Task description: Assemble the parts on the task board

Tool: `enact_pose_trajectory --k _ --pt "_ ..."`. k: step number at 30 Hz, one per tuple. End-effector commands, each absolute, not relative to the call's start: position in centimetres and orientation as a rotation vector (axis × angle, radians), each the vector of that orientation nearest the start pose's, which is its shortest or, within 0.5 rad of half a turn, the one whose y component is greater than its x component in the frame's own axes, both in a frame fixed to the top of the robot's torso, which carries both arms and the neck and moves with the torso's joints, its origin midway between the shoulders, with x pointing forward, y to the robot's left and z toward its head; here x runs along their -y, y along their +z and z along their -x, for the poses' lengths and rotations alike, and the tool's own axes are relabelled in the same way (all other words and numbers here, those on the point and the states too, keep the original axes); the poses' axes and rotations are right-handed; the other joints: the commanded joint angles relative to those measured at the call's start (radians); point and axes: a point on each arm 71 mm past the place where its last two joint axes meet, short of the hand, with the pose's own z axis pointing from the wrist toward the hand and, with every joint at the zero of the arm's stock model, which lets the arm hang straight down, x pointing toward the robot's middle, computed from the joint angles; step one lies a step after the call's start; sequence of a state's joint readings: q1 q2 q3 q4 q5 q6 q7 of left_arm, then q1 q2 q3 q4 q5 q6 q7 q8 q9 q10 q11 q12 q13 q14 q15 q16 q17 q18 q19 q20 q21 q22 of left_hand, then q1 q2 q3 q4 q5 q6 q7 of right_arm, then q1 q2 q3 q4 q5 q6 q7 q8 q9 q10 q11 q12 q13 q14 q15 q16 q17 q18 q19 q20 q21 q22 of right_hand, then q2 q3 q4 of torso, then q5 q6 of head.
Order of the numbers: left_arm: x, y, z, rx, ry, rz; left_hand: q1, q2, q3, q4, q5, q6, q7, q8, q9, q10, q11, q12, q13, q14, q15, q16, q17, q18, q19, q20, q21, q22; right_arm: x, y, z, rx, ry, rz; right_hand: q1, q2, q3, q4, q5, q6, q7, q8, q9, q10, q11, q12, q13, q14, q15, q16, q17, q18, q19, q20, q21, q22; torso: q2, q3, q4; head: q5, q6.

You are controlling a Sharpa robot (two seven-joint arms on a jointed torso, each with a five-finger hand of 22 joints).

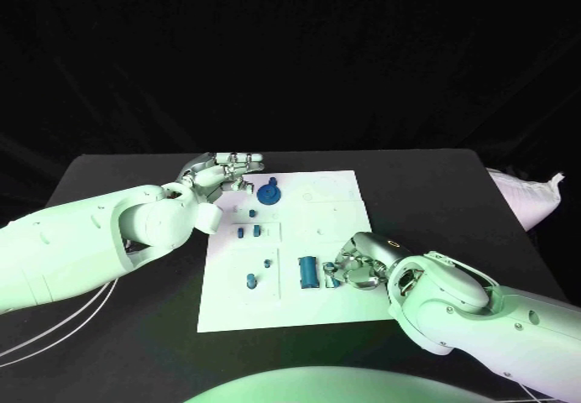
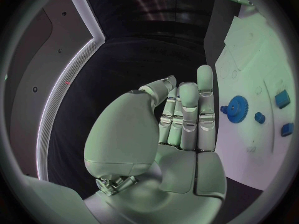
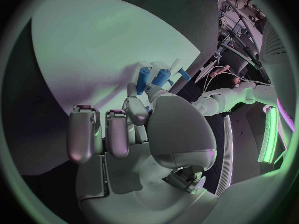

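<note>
Two hands noted over the task board [image 1: 327, 302], a white plate on the black table [image 1: 121, 176]. Left hand [image 1: 224, 174] stretched out flat, fingers straight and side by side, thumb set off, nothing held. Blue gear [image 1: 269, 195] flat on the board just beside those fingertips, apart from them, with smaller blue parts [image 1: 248, 231] further off toward the wrist side. Right hand [image 1: 359, 262] curled well above the board, fingertips near a pair of blue cylinders [image 1: 309, 271] lying side by side. A small blue part seems to be gripped between the right fingers. All parts judged small, light and rigid, probably smooth plastic, hence liable to slip or roll under a glancing touch. Cylinders best pinched across the middle of the barrel. Gear best taken by opposite points of the toothed rim, not by the flat face. Little risk of breakage; greater risk of nudging a neighbour out of place, given close spacing beside the right hand. Board edge close under both hands: left hand at a corner, right hand just inside a side edge. Open table beyond each edge, so ample room for approach and withdrawal outward; room inward limited by the parts themselves.
</note>
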State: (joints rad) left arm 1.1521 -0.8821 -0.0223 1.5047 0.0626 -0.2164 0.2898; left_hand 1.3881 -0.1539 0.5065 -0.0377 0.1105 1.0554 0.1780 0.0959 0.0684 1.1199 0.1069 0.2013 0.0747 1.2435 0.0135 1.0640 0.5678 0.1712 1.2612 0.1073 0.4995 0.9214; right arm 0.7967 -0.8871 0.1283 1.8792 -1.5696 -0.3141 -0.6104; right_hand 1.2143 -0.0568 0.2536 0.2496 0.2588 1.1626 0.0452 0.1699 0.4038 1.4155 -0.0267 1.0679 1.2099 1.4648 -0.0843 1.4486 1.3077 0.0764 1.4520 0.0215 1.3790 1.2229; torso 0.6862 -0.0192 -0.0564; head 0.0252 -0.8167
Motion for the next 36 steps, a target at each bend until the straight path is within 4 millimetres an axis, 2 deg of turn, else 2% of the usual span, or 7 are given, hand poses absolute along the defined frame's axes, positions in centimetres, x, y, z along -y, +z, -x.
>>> enact_pose_trajectory --k 1,13,17,25,29,36 --pt "-22.77 -20.32 -48.34 -1.532 -1.560 1.273 0.002 0.005 -0.002 -0.003 -0.002 -0.007 0.002 0.003 -0.001 -0.007 -0.002 0.003 -0.002 -0.008 -0.001 -0.003 -0.002 0.010 -0.007 -0.001 -0.006 -0.001 15.17 -26.35 -36.29 -1.974 0.507 -0.063 -0.012 0.003 -0.008 -0.001 -0.009 0.007 0.002 0.004 -0.001 0.008 -0.001 0.008 0.003 0.070 -0.009 0.006 0.053 -0.007 0.003 -0.005 0.005 0.001 0.000 0.0003 -0.0002 0.001 -0.001" --pt "-22.76 -20.34 -48.34 -1.537 -1.559 1.270 0.001 0.005 -0.003 -0.003 -0.002 -0.008 0.003 0.003 -0.001 -0.008 -0.001 0.003 -0.002 -0.008 -0.001 -0.003 -0.002 0.010 -0.008 -0.001 -0.007 -0.001 14.77 -26.32 -36.16 -1.982 0.514 -0.042 -0.034 0.007 -0.030 0.013 -0.015 0.015 0.000 0.007 0.004 0.016 -0.003 0.026 0.020 0.073 -0.010 0.014 0.068 -0.010 0.008 -0.006 0.011 0.014 0.000 0.0000 -0.0006 0.001 -0.004" --pt "-22.72 -20.35 -48.32 -1.542 -1.562 1.269 0.001 0.005 -0.003 -0.003 -0.002 -0.008 0.003 0.003 -0.001 -0.008 -0.001 0.003 -0.002 -0.008 -0.001 -0.003 -0.002 0.010 -0.008 -0.001 -0.007 -0.001 14.77 -26.34 -36.15 -1.986 0.512 -0.037 -0.074 0.007 -0.064 0.038 -0.012 0.020 0.000 0.007 0.006 0.019 -0.003 0.029 0.026 0.074 -0.010 0.018 0.075 -0.011 0.010 -0.006 0.014 0.018 0.001 0.0003 -0.0007 0.002 -0.004" --pt "-22.71 -20.35 -48.32 -1.547 -1.562 1.262 0.001 0.005 -0.004 -0.004 -0.002 -0.010 0.003 0.003 -0.001 -0.010 -0.001 0.003 -0.002 -0.009 0.000 -0.004 -0.004 0.010 -0.008 -0.001 -0.007 -0.001 14.80 -26.35 -36.10 -1.992 0.509 -0.029 -0.109 0.009 -0.116 0.039 -0.017 0.021 -0.002 0.006 0.009 0.021 -0.004 0.031 0.032 0.074 -0.011 0.020 0.079 -0.011 0.011 -0.007 0.014 0.020 0.000 0.0009 -0.0003 0.002 -0.006" --pt "-22.71 -20.35 -48.31 -1.548 -1.562 1.262 0.001 0.005 -0.004 -0.004 -0.002 -0.010 0.003 0.003 -0.001 -0.010 -0.001 0.003 -0.002 -0.009 0.000 -0.004 -0.004 0.010 -0.008 -0.001 -0.007 -0.001 14.75 -26.28 -36.02 -1.990 0.513 -0.026 -0.122 0.015 -0.139 0.041 -0.018 0.022 -0.003 0.006 0.010 0.023 -0.005 0.033 0.036 0.074 -0.011 0.022 0.082 -0.011 0.012 -0.007 0.016 0.023 0.000 0.0010 -0.0007 0.003 -0.007" --pt "-22.74 -20.35 -48.32 -1.548 -1.562 1.261 0.001 0.005 -0.004 -0.004 -0.002 -0.010 0.003 0.003 -0.001 -0.010 -0.001 0.003 -0.002 -0.009 0.000 -0.004 -0.004 0.010 -0.008 -0.001 -0.007 -0.001 14.71 -26.04 -35.87 -1.978 0.520 -0.022 -0.158 0.039 -0.184 0.042 -0.015 0.026 -0.005 0.006 0.013 0.027 -0.007 0.039 0.045 0.076 -0.013 0.027 0.093 -0.013 0.014 -0.008 0.020 0.030 0.000 0.0008 -0.0010 0.003 -0.006"
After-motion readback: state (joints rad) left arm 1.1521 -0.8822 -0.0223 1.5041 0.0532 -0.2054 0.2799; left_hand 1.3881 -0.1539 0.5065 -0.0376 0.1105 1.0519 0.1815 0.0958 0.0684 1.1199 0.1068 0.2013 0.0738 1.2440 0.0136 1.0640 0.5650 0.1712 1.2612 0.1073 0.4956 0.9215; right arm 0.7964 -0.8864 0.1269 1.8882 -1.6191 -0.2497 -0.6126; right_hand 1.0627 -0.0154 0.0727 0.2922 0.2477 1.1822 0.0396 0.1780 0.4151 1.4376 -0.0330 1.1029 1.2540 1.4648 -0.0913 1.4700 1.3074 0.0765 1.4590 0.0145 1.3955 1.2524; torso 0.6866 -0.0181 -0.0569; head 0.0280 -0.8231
